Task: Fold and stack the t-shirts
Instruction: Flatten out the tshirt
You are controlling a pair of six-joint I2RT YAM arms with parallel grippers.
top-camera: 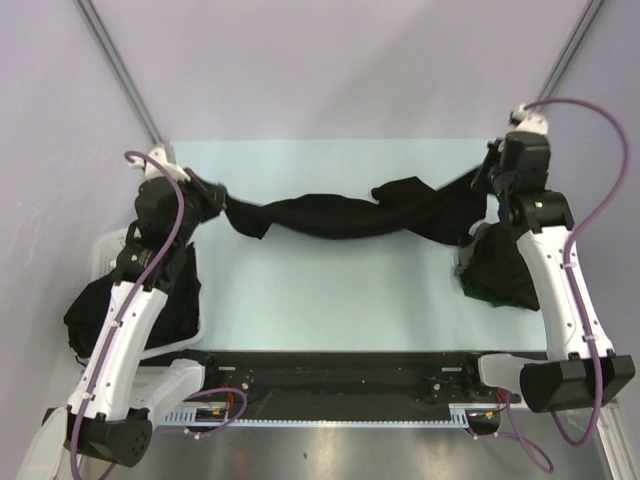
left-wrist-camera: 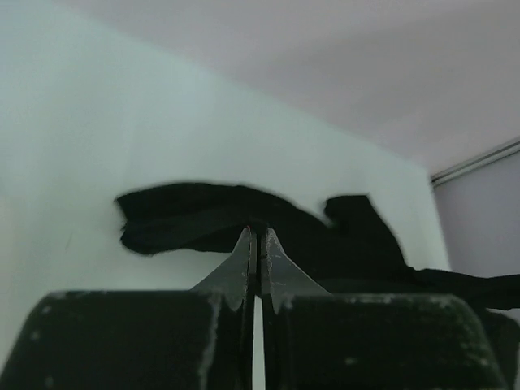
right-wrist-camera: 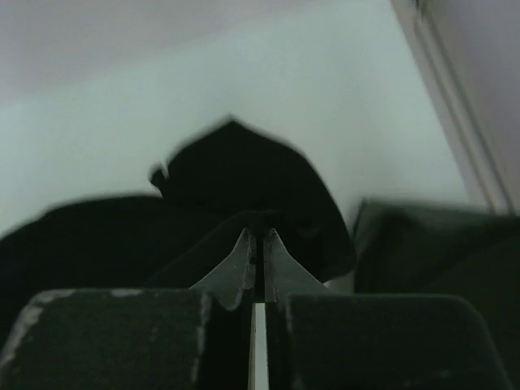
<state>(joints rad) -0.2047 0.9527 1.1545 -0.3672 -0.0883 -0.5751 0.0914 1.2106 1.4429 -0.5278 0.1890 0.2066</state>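
Above the pale table (top-camera: 330, 290), a black t-shirt (top-camera: 340, 215) is being held twisted and sagging between both arms. Its ends are being pinched by the closed left gripper (top-camera: 222, 203) and right gripper (top-camera: 487, 180). Judging from this, the twist should be worked out and the cloth drawn evenly taut before it is laid flat.

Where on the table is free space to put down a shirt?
The broad bare table between the stretched t-shirt and the near rail; also a strip behind it. Crowded at the right, by the shirt pile.
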